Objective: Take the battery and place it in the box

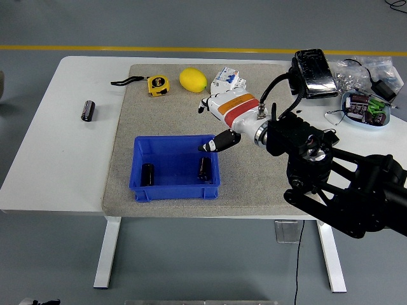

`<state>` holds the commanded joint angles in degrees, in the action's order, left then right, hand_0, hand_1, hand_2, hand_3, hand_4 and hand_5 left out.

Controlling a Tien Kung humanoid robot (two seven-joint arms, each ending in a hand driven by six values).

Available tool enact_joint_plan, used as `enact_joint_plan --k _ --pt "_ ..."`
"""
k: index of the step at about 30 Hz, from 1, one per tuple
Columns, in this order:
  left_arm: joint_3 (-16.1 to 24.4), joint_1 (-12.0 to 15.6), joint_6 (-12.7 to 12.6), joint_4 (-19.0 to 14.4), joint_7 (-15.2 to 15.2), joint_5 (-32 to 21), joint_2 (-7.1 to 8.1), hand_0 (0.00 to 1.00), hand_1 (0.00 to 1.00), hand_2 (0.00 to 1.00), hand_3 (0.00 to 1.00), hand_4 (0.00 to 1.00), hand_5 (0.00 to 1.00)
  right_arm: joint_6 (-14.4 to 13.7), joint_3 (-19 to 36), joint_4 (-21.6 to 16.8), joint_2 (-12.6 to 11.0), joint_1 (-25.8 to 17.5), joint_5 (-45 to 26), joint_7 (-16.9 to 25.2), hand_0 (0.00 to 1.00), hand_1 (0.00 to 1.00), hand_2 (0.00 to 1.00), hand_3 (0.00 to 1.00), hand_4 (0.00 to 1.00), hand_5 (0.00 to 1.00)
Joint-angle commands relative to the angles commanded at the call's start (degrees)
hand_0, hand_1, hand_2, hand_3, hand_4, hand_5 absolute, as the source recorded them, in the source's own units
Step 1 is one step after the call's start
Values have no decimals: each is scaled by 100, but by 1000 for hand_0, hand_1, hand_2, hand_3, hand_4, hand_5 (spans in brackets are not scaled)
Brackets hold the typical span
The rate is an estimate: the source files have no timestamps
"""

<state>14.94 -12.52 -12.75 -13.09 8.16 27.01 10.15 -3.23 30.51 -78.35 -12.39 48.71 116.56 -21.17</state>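
You've got one battery (pixel 88 110) lying on the bare white table (pixel 57 165) at the left of the frame, off the grey mat (pixel 124 127). Lower centre, the blue box (pixel 176 168) holds two batteries: one (pixel 147 174) at its left end, one (pixel 204 168) at its right. Tape measure (pixel 157 84) and lemon (pixel 193 80) sit along the mat's top. Right hand (pixel 216 130) hovers over the box's right rim, fingers spread loose, holding nothing.
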Motion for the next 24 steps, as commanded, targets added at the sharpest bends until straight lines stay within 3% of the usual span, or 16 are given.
enact_joint_plan --k 1,2,8,9,13,14,18,19,20,24 --pt "9 6 1 1 3 11 -2 701 676 711 592 606 486 -97 65 23 -35 -29 -79 53 149 377 743 763 998 526" --pt "25 17 3 3 9 30 -5 701 677 712 592 606 486 -304 176 63 -89 -77 -285 170 620 626 782 797 998 573" --pt "51 51 16 2 17 85 -20 701 677 712 592 606 486 -1354 529 369 -302 -341 -1621 1113 620 626 782 797 998 573" --pt "54 53 18 1 18 91 -22 701 678 712 592 607 486 -1492 557 436 -326 -386 -1844 1292 863 807 849 845 998 627" --pt "49 51 24 -2 14 107 -30 701 678 712 592 607 486 -1781 671 712 -422 -600 -2850 1967 863 807 849 845 998 627" --pt "53 48 25 -2 16 118 -32 701 678 711 592 606 486 -1854 695 776 -451 -660 -3073 2135 949 910 925 945 998 829" --pt "43 52 20 0 9 124 -40 701 678 711 592 606 486 -2065 811 989 -585 -963 -4041 2865 949 910 925 945 998 829" --pt "69 54 21 3 21 157 -44 701 678 711 592 606 486 -2080 838 1038 -617 -1035 -4302 3073 949 910 925 945 998 829" --pt "87 58 20 7 27 175 -50 701 677 712 593 607 487 -2073 882 1094 -649 -1116 -4526 3267 939 902 921 956 998 920" --pt "132 72 13 22 42 217 -67 701 677 712 593 607 487 -1867 1051 1281 -730 -1338 -5494 3962 939 902 921 956 998 920"
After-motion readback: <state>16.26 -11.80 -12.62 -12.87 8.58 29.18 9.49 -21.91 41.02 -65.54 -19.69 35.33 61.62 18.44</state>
